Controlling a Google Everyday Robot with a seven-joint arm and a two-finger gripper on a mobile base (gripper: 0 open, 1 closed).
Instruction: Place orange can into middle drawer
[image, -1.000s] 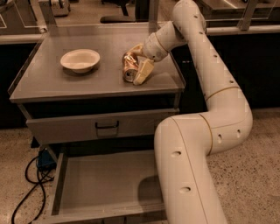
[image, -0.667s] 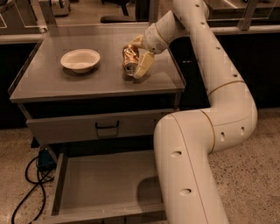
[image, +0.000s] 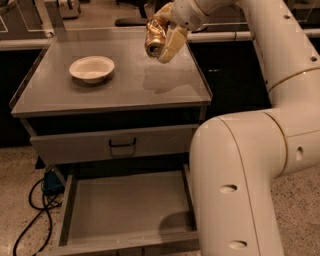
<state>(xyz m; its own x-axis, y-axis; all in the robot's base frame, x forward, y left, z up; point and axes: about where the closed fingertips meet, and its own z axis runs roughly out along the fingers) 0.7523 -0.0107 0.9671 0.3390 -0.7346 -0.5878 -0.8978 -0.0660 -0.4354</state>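
My gripper (image: 159, 36) is shut on the orange can (image: 155, 37), a shiny orange-gold can held tilted in the air above the right half of the grey cabinet top (image: 150, 82). The can's shadow lies on the top below it. The middle drawer (image: 127, 207) is pulled out at the bottom of the view, a wide shallow grey tray with low side walls and nothing in it. It lies well below and in front of the can.
A white bowl (image: 92, 68) sits on the left of the cabinet top. A shut grey drawer front with a black handle (image: 122, 145) is above the open drawer. My white arm (image: 240, 165) fills the right side. A blue box and black cables (image: 42, 192) lie on the floor at left.
My gripper has lifted the orange can off the cabinet top and raised it; the can now hangs clear above the surface.
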